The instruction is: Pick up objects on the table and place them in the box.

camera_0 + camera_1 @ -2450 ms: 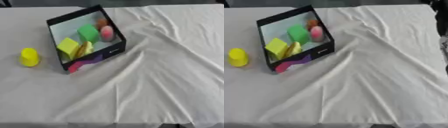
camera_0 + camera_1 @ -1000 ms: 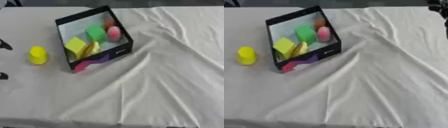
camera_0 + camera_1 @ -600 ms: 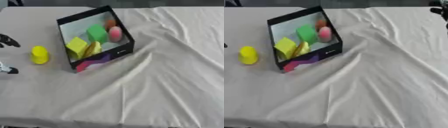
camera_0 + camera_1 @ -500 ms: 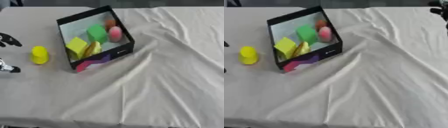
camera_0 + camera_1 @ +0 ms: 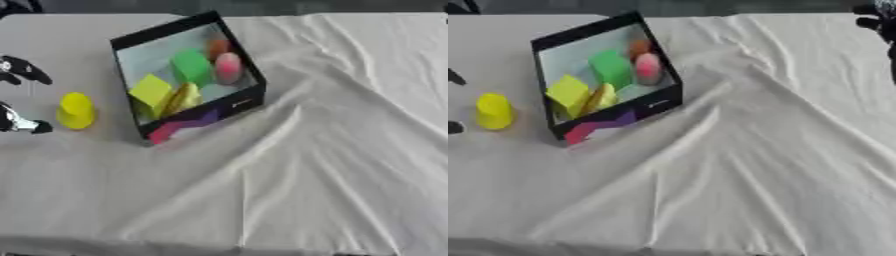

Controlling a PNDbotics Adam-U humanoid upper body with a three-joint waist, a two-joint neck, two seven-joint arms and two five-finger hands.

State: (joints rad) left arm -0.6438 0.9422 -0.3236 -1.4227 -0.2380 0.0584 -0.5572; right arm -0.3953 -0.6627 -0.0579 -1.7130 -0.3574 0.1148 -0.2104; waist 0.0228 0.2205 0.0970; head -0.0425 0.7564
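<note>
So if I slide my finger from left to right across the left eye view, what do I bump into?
Left hand → yellow object → yellow block → green block → pink object, those three inside the box → wrinkled white cloth.

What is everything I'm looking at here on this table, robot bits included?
Black open-topped cardboard box: one, black with a pink and purple pattern low on its front wall, standing at the table's upper left.
Green block: one, green, inside the box near the middle.
Yellow block: one, yellow, inside the box at its near left.
Yellow wedge-like piece: one, yellow, inside the box beside the yellow block.
Pink rounded piece: one, pink, inside the box at the right wall.
Orange piece: one, orange, inside the box at the far end.
Yellow cup-shaped object: one, yellow, on the cloth left of the box.
White wrinkled tablecloth: one, white, covering the table.
Left hand: black and silver, at the left edge beside the yellow cup-shaped object.
Right hand: black, at the upper right corner.
</note>
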